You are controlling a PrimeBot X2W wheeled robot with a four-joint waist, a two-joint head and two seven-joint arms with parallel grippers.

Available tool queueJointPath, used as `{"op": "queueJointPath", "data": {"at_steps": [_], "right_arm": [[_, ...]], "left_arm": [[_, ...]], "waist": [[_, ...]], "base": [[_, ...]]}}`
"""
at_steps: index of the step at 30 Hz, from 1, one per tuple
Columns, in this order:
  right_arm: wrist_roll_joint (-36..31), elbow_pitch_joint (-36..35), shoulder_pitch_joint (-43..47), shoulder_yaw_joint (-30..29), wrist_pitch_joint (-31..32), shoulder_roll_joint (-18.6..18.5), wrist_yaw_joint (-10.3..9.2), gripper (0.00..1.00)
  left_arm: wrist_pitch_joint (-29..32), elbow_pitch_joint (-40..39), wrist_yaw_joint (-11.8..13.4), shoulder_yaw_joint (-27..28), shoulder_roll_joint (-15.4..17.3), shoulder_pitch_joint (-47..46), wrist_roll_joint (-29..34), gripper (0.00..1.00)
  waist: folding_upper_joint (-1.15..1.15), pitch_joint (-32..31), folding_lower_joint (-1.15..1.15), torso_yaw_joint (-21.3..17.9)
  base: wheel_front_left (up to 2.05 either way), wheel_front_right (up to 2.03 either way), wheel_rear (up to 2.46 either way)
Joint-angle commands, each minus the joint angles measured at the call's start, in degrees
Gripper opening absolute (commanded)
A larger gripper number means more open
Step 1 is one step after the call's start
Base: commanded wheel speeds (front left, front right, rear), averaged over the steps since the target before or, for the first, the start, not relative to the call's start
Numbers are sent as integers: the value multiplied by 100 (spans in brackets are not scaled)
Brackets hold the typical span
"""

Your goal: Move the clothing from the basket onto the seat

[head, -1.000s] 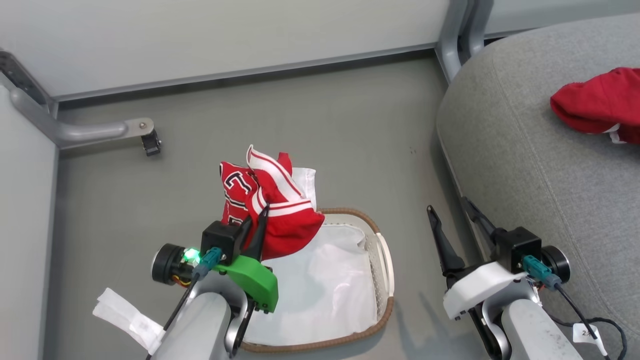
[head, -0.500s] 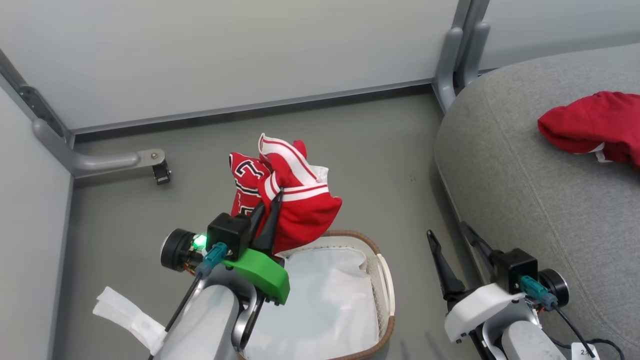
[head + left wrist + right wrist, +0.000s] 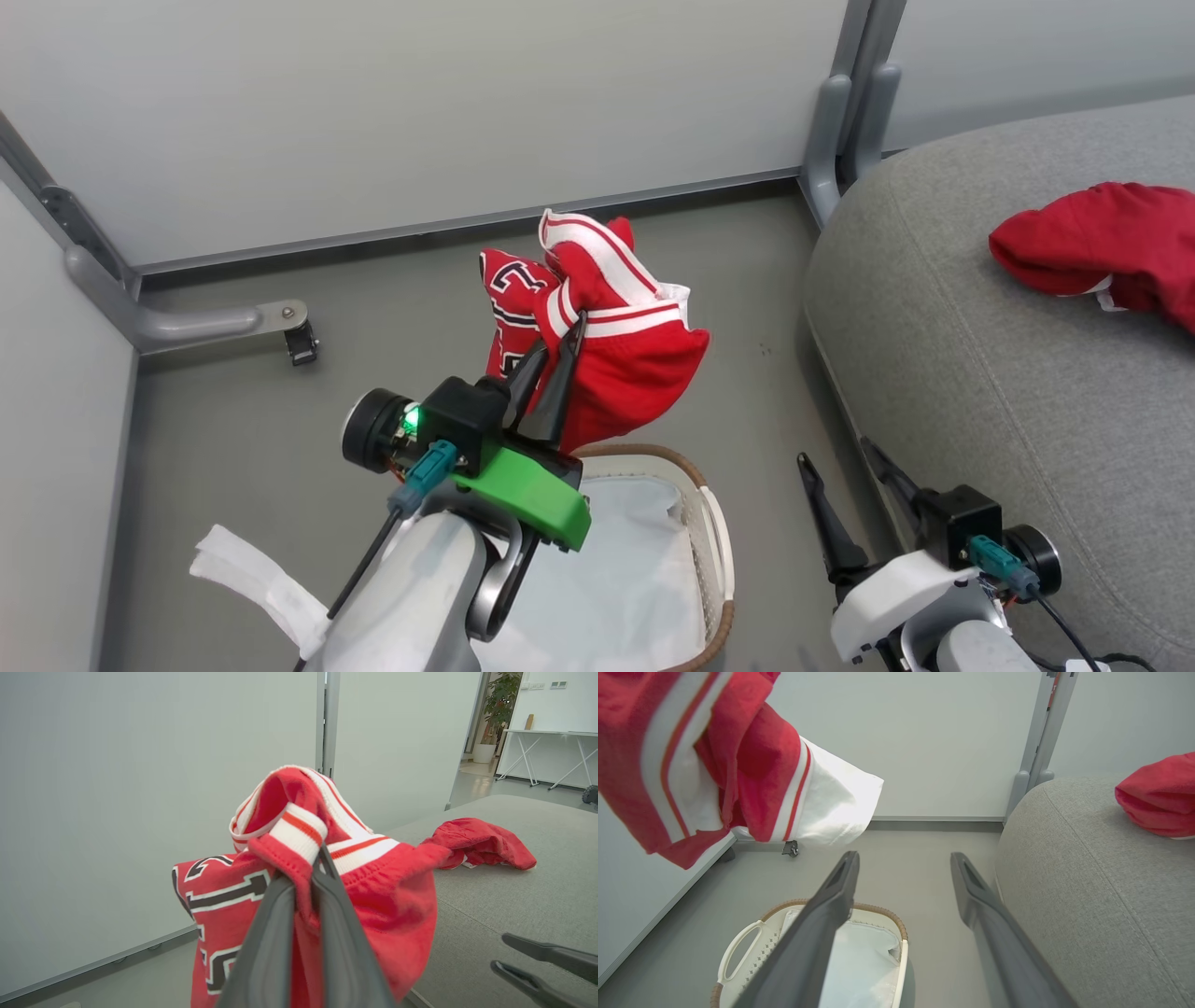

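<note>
- The large light-grey fabric-upholstered sofa seat (image 3: 980, 373) lies just to the right of the right gripper's fingers and well to the right of the left gripper's fingers.
- The oval cream-white perforated plastic basket with a brown woven-look rim (image 3: 721, 551) stands on the floor beneath and back from the left fingertips, between the two grippers. Its plain white cloth liner (image 3: 625, 579) shows inside, and no red fabric shows in the visible part.
- The bright red soft jersey with white-striped trim and white-and-black lettering (image 3: 625, 373) hangs in the air from the left fingertips, above the basket's far end and apart from the seat. It looks light, limp and hard to damage. It will likely drape and swing, so the thick bunched trim seems the surest place to take hold.
- A second crumpled bright red garment (image 3: 1102, 247) lies on the seat, far ahead and to the right of the right fingers.
- The left gripper (image 3: 563, 336) has its fingers pressed together, pinching a fold of the jersey at the striped trim.
- The right gripper (image 3: 835, 452) has its fingers spread wide with nothing between them, low beside the seat's edge.
</note>
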Motion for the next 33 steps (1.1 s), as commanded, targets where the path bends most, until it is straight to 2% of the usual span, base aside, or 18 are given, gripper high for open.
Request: {"op": "queueJointPath", "data": {"at_steps": [1,18,33], "right_arm": [[46,-32,25,47,-9,-25,-8,100],[322,-623,-664,1222,-9,-24,-8,100],[169,-589,-1217,1936,-9,-25,-8,100]], "left_arm": [[-34,-59,49,-19,20,-113,-66,0],[-34,-43,161,-255,19,-204,-181,0],[-34,9,190,-380,18,-263,-255,0]], "waist": [[0,23,0,1],[0,196,0,114],[0,319,0,191]], "base": [[0,0,0],[0,0,0],[0,0,0]]}}
